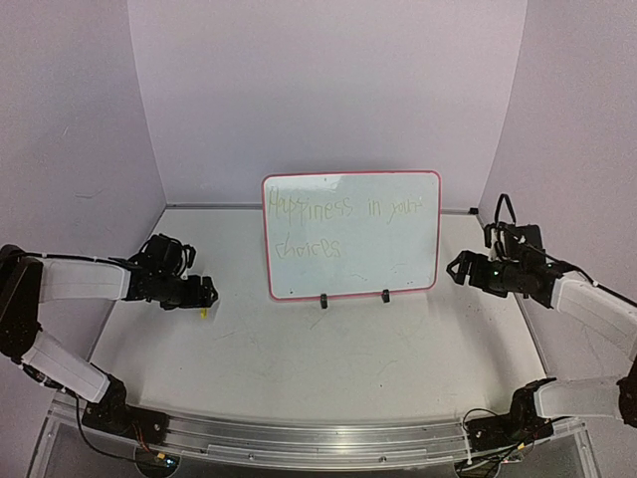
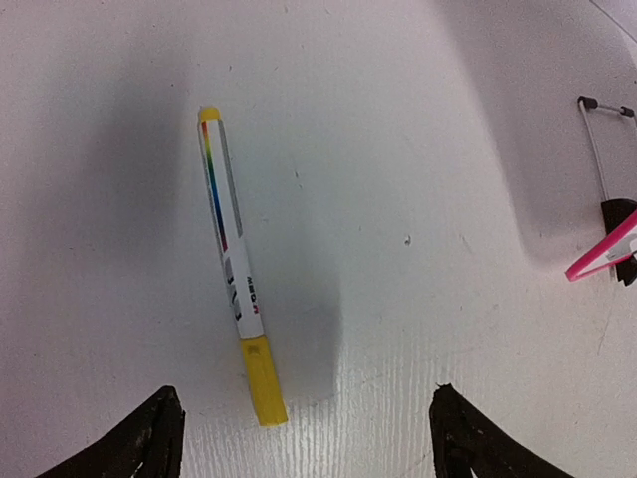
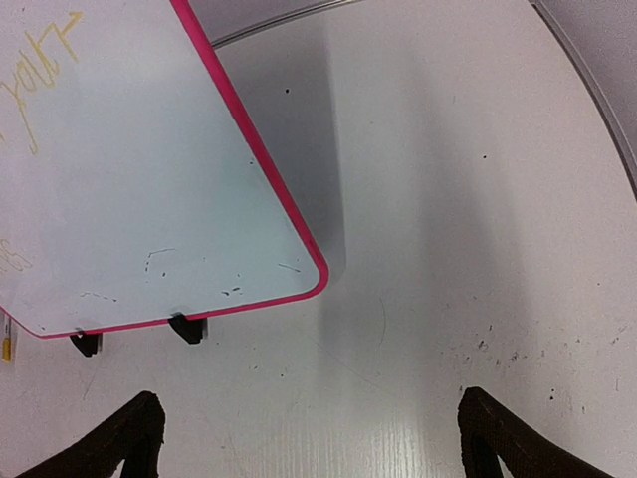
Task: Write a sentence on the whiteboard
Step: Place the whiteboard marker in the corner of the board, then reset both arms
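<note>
The whiteboard [image 1: 388, 249] stands upright on two black clip feet at the back middle of the table. The sentence [image 1: 343, 211], in faint yellow-green, reads "Happiness in your choices" on two lines. A white marker with a yellow cap [image 2: 237, 269] lies flat on the table left of the board, and only its yellow tip [image 1: 203, 312] peeks out in the top view. My left gripper [image 2: 305, 398] hovers open just above it, the cap end lying between the fingers and touching neither. My right gripper [image 3: 309, 398] is open and empty, right of the board's lower right corner [image 3: 299, 269].
Purple walls close in the back and both sides. A metal rail [image 1: 318, 438] runs along the near edge. The board's pink edge and one black foot [image 2: 619, 224] show at the right of the left wrist view. Dark specks [image 3: 498, 349] mark the table at the right.
</note>
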Tool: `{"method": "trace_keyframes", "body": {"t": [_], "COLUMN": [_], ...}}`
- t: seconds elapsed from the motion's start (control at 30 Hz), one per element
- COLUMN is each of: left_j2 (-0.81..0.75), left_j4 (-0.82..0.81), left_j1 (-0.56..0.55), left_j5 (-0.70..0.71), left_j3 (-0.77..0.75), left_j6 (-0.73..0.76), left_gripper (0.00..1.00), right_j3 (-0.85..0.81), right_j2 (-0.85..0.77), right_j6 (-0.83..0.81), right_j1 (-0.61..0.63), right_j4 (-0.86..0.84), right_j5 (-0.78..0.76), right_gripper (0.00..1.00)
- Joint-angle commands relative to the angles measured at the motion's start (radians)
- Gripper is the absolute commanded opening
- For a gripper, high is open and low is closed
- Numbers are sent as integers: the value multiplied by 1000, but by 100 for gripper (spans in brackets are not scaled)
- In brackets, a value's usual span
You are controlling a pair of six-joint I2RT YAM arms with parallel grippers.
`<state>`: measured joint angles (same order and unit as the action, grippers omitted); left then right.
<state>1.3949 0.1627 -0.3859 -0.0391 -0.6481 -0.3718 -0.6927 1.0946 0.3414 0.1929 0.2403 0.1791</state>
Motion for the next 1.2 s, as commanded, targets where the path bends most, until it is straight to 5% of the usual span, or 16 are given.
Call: {"method": "trace_keyframes", "body": {"t": [0.0,0.4,0.77,1.17], "left_j2": [-3,-148,-338,-310], "left_j4": [-19,-95,-520,-607], "left_j1": [59,353,361,361], "left_j5": [7,84,276,296], "left_j3": [-46,-55,261,320], "left_j6": [30,56,155,166], "left_gripper": [89,98,99,99], "right_j3": [33,125,456,484], "right_j2": [-2,-104,-372,-343], "right_j6": [-10,-13,-106,-130], "right_j1": [-26,-185,-185,-185], "right_j4": [-59,-257,-654,-677], "right_j5": [-32,-97,-330,-378], "right_gripper": [98,98,98,98]}}
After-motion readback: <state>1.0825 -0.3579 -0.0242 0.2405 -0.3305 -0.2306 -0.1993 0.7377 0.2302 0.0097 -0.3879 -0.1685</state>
